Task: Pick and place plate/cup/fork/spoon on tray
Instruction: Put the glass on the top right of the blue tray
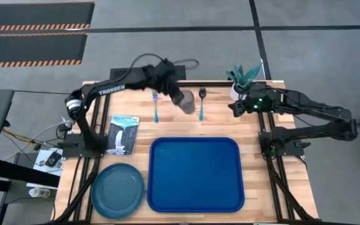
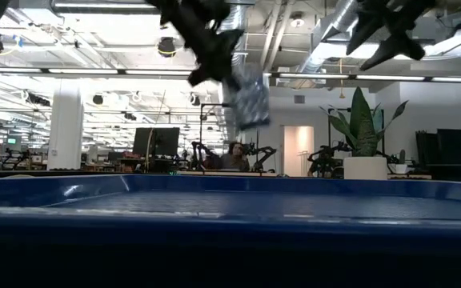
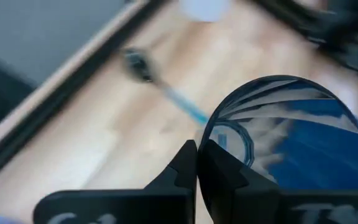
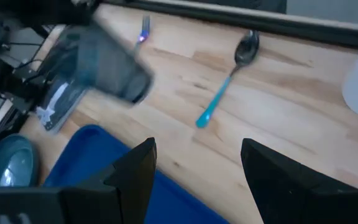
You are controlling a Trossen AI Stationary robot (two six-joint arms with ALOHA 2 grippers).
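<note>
cup (image 1: 184, 100): held tilted in the air, just beyond the tray's (image 1: 196, 175) far edge
left gripper (image 1: 175, 94): fingers clamped on the cup's rim
step: cup being carried, probably
next: needs lowering upright onto the tray
right gripper (image 1: 235, 107): parked near the tray's far right corner, fingers spread, nothing held

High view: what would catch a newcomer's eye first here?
The big blue tray at the table's front centre, bare. Behind it, the left end effector holds the cup in the air, between the fork and the spoon. The plate lies left of the tray.
</note>
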